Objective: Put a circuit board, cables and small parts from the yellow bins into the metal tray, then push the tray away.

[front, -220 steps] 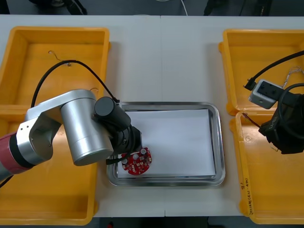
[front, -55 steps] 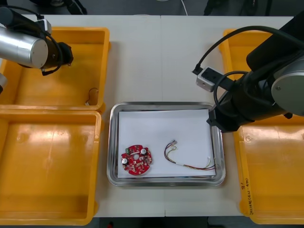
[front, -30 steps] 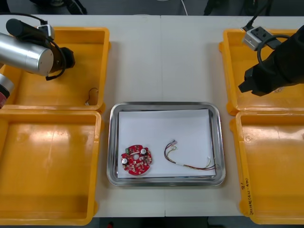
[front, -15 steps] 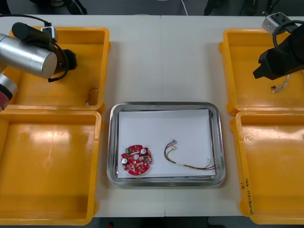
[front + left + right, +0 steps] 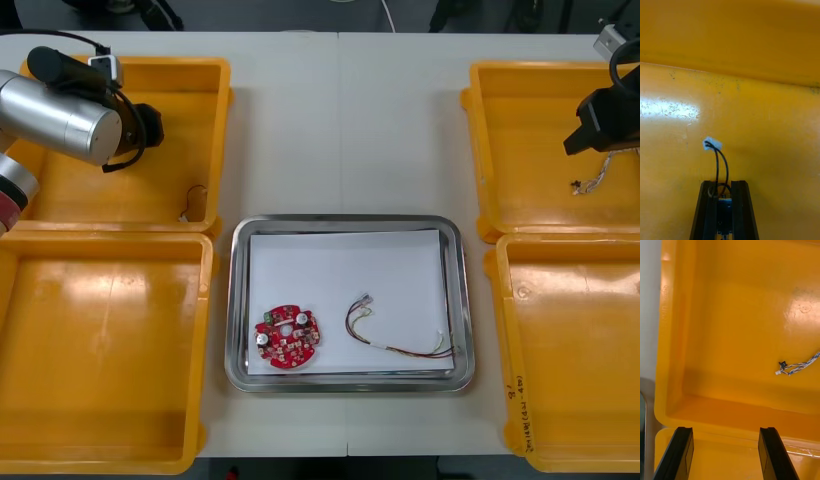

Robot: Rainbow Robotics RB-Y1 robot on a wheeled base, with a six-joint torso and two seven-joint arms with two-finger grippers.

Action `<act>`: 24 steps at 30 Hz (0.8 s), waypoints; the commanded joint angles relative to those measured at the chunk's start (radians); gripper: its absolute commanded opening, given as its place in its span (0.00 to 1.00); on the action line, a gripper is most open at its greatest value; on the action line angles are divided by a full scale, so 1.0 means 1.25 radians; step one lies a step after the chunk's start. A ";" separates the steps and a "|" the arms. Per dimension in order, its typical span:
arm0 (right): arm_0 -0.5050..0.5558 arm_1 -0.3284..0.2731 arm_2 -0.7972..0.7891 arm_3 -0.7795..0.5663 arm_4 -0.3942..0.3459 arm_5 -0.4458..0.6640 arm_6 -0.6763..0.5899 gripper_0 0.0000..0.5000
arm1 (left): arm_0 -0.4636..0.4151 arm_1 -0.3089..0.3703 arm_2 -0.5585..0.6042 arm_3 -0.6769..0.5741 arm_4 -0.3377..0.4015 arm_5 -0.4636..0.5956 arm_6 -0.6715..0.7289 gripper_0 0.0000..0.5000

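Holding, left fingers (image 5: 739, 210): I have them clenched on the black cable (image 5: 712, 143), in the far-left yellow bin (image 5: 130, 63).
Right fingers (image 5: 769, 453): released, over the far-right yellow bin (image 5: 520, 68).
Blue and white cable (image 5: 797, 368): on that bin's floor, ahead of my right fingers, long axis across them.
Metal tray (image 5: 235, 300): bench middle; holds circuit board (image 5: 288, 338), red and yellow cable (image 5: 400, 347).

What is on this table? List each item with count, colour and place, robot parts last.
Table: one, light, under everything.
Yellow bins: four, two each side.
Metal tray: one, white inside, between bins.
Circuit board: one, red, tray's near left.
Red and yellow cable: one, tray, right of board.
Blue and white cable: one, far right bin.
Black cable: one, far left bin, gripped.
Left gripper: black fingers, shut on black cable, far left bin.
Right gripper: black fingers, open, over far right bin.
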 commanded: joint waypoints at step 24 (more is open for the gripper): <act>-0.065 -0.053 -0.086 0.158 0.065 -0.028 -0.017 1.00 | -0.039 0.043 0.029 -0.106 0.086 0.237 -0.066 0.00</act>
